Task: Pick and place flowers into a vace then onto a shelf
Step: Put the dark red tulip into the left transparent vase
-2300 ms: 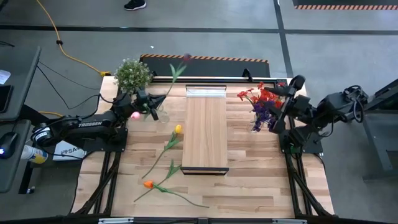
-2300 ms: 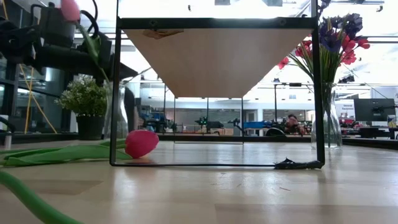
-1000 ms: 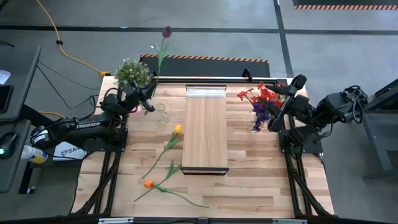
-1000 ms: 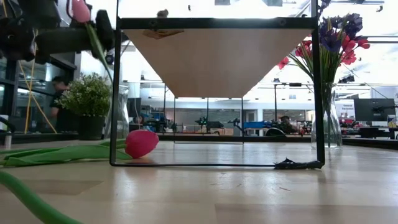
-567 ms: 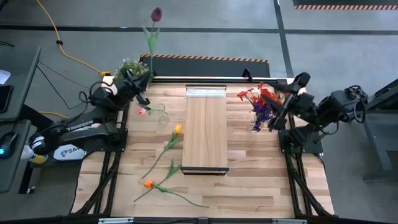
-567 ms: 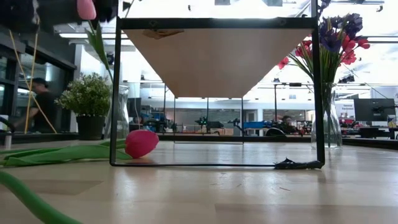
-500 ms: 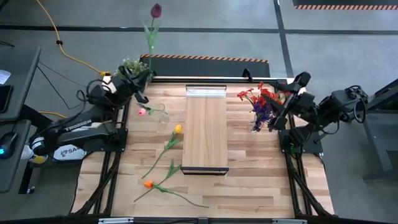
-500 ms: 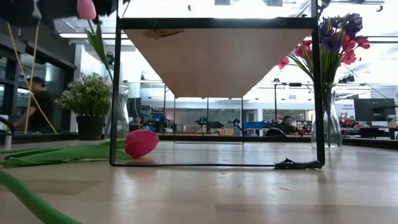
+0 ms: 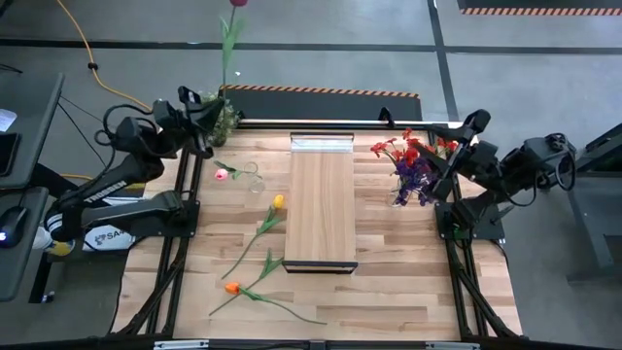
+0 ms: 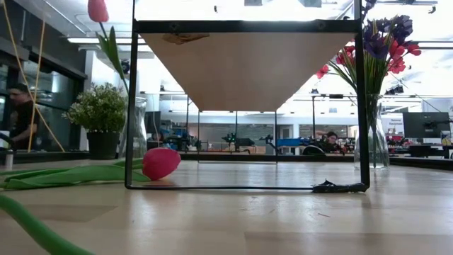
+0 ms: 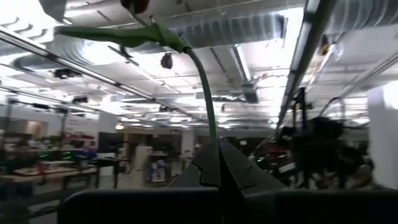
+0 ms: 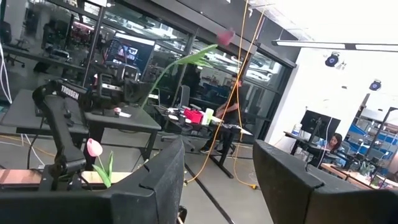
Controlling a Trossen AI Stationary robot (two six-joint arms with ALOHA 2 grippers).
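High view showed a maroon flower (image 9: 233, 3) held upright beyond the desk's (image 9: 389, 282) far left corner, its stem clenched in the left hand (image 9: 216, 115) beside the potted plant (image 9: 224, 117). Three flowers lay left of the shelf (image 9: 322, 209). The right hand (image 9: 474, 124), near the filled vase (image 9: 404, 190), was partly open.

The shelf (image 9: 322, 204) is smooth, pale matt wood; the table (image 9: 398, 282) is knottier planked wood. The vase (image 10: 372, 138) is clear glossy glass. The arms (image 9: 117, 185) look matt black.
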